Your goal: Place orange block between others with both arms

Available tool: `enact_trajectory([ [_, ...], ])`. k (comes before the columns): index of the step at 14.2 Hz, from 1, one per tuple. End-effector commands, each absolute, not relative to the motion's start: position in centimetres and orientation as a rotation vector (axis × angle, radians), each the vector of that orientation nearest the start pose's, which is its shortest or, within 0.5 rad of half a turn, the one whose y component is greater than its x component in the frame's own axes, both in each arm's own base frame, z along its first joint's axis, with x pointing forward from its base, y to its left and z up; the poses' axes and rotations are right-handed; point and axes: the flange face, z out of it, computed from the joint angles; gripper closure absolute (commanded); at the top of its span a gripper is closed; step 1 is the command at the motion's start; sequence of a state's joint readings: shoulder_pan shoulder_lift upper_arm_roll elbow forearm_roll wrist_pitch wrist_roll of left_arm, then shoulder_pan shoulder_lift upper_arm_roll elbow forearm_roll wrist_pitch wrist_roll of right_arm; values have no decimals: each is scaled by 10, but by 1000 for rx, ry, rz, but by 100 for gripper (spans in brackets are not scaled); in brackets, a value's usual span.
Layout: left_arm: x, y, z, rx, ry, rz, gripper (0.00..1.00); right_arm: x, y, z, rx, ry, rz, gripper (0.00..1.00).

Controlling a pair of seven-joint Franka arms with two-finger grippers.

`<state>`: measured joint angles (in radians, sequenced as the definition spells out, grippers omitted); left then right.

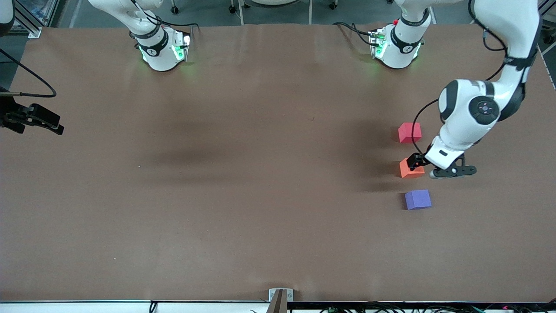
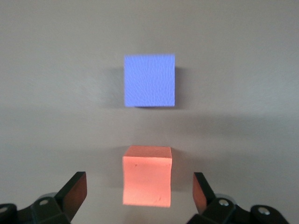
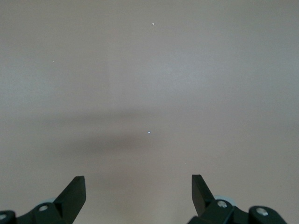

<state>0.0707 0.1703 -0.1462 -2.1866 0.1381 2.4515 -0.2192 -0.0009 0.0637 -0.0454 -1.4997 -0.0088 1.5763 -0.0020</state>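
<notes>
The orange block point(image 1: 408, 170) point(image 2: 147, 176) rests on the brown table toward the left arm's end, in line between the others. The red-pink cube point(image 1: 409, 132) lies farther from the front camera and the purple-blue cube point(image 1: 418, 199) point(image 2: 149, 80) nearer. My left gripper point(image 1: 416, 162) point(image 2: 139, 186) is low over the orange block and open, its fingers standing apart from the block on either side. My right gripper point(image 1: 52, 124) point(image 3: 138, 184) waits at the right arm's end of the table, open over bare table with nothing between its fingers.
The two arm bases point(image 1: 163, 50) point(image 1: 395, 45) glow green along the table's edge farthest from the front camera. A small metal bracket point(image 1: 280, 295) sits at the edge nearest that camera. Brown tabletop point(image 1: 243, 174) spreads between the arms.
</notes>
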Motion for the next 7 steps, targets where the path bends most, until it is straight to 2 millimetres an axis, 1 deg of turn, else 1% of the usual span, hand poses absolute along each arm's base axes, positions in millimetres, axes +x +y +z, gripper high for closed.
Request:
enact_trajectory([
  [1, 578, -48, 382, -3056, -46, -133, 0, 570, -26, 631, -3159, 68, -29, 0],
  [5, 606, -44, 474, -3054, -108, -137, 0, 570, -25, 632, -3162, 59, -31, 0],
  [7, 612, -42, 513, -3098, -163, -163, 0, 570, -27, 632, -3162, 66, -31, 0],
])
